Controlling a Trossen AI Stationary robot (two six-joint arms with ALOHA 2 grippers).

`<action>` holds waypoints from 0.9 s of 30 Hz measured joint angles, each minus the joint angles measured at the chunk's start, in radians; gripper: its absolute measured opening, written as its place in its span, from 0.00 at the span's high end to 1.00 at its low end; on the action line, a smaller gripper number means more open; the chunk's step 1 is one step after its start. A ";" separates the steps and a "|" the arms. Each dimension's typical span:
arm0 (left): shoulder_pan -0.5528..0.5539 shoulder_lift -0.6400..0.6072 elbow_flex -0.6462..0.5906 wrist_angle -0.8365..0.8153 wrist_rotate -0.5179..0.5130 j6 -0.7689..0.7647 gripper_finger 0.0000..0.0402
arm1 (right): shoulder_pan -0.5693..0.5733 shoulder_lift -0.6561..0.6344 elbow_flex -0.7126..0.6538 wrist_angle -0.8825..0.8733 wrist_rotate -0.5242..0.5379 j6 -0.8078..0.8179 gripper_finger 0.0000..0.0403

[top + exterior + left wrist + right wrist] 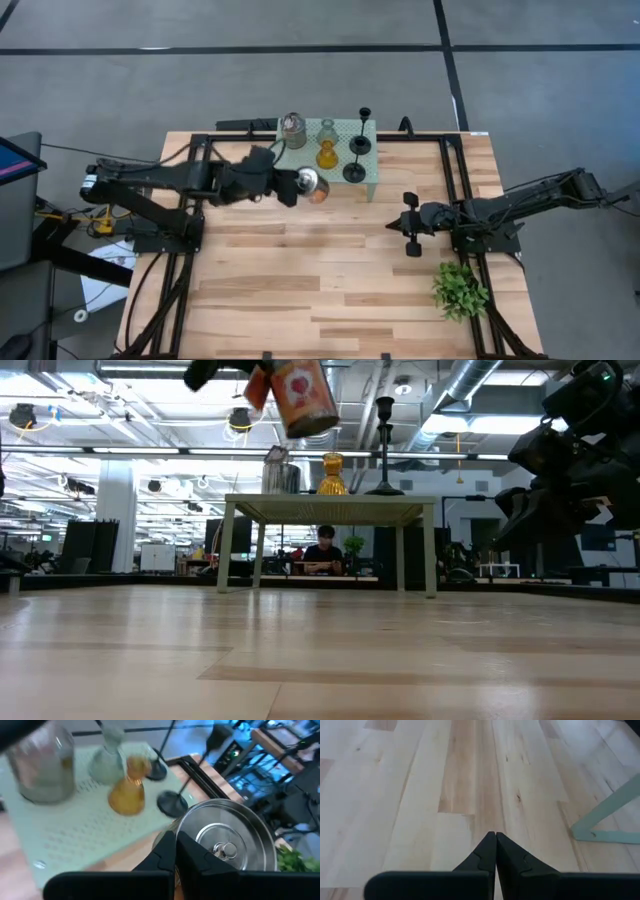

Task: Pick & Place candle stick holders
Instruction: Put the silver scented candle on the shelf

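Note:
My left gripper [296, 185] is shut on the orange-and-silver tin [316, 186], held in the air at the near edge of the pale green mesh stand [370, 180]. On the stand are the silvery jar [293, 130], the clear glass holder [327, 130], the amber glass holder [326, 155] and the two slim-stemmed black sticks. My right gripper [408, 226] is shut and empty, low over the table to the right of the stand. My left gripper has the tin by the edge of its silver top end [186, 836]. The fingers [165, 855] are nearly together there and hide the contact. They come about level from the table's left. The tin [303, 395] is lifted clear, tilted, higher than the stand's top.
A leafy green plant [460, 288] stands at the table's near right. Black frame rails [452, 170] run along the table's sides. Bare wood lies in front of the stand [470, 780]. A person [325, 550] sits in the room beyond the table.

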 joint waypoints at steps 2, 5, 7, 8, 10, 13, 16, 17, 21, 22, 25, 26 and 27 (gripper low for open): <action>0.019 0.030 0.103 -0.108 -0.002 0.004 1.00 | -0.013 0.000 0.000 0.000 0.000 -0.003 1.00; 0.050 0.078 0.242 -0.276 0.004 0.006 1.00 | -0.036 0.000 0.000 0.008 0.000 -0.016 1.00; 0.075 0.100 0.306 -0.368 0.012 -0.003 1.00 | -0.051 0.000 0.000 0.022 0.000 -0.032 1.00; 0.092 0.107 0.327 -0.403 0.022 -0.012 1.00 | -0.059 0.000 0.000 0.029 0.000 -0.047 1.00; 0.134 0.114 0.343 -0.454 0.066 -0.036 1.00 | -0.074 0.000 0.000 0.055 0.000 -0.080 1.00; 0.205 0.124 0.343 -0.500 0.146 -0.038 1.00 | -0.096 0.000 0.001 0.112 0.000 -0.131 1.00; 0.274 0.146 0.343 -0.520 0.167 -0.017 1.00 | -0.114 -0.001 0.010 0.140 0.000 -0.156 1.00; 0.298 0.156 0.343 -0.520 0.177 0.001 0.99 | -0.118 -0.001 0.017 0.140 0.000 -0.156 1.00; 0.395 0.213 0.343 -0.519 0.258 0.059 0.99 | -0.121 -0.001 0.028 0.142 -0.010 -0.144 1.00; 0.416 0.230 0.343 -0.519 0.280 0.079 0.99 | -0.120 -0.001 0.028 0.141 -0.021 -0.144 1.00; 0.465 0.281 0.343 -0.503 0.312 0.143 0.99 | -0.120 -0.001 0.028 0.135 -0.027 -0.127 1.00; 0.476 0.293 0.343 -0.482 0.333 0.165 0.99 | -0.120 -0.001 0.028 0.134 -0.027 -0.126 1.00; 0.485 0.303 0.343 -0.450 0.352 0.188 0.99 | -0.120 -0.001 0.028 0.134 -0.027 -0.125 1.00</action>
